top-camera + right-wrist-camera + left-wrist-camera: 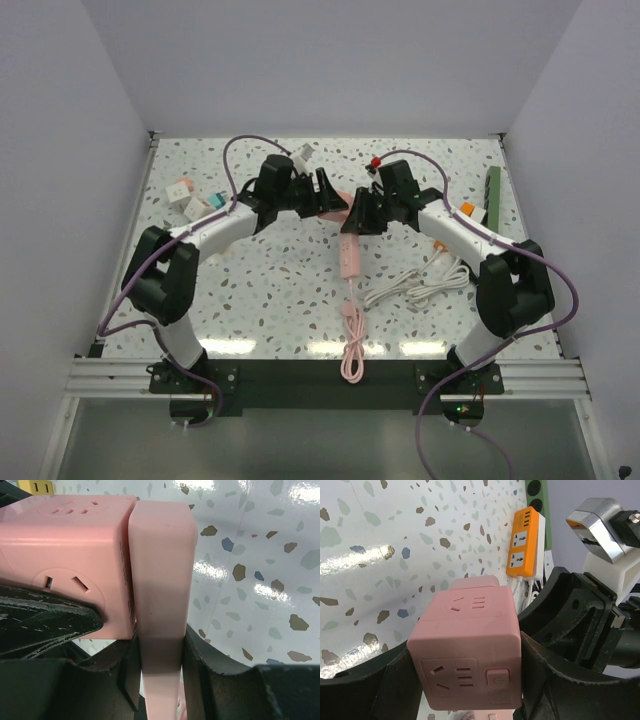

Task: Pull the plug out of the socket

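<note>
The pink plug (162,575), a cube, sits flush against one face of the pink socket (70,560), a long strip lifted off the table (250,290) near its middle, between the two arms. No gap shows along the seam, so the plug appears fully seated and the pull has not begun.

The right gripper (162,680) clamps the socket's slim body, one finger (220,680) on each flat side. The body's long axis runs back between those fingers toward the wrist. The left gripper (465,690) grips the plug across two opposite walls, its fingers (560,680) pressed hard to the plastic.

From the right fingers, the plug lies just to the side, touching the socket. The prongs presumably run straight across the seam, though they are hidden. The parting move would therefore be sideways to the socket's length, with each arm drawing toward its own side.

From above, the joint is mostly masked by both wrists. A pink cable (352,345) trails toward the near edge. White cables (415,285), an orange strip (524,550) and a green strip (538,502) lie well apart on the right.
</note>
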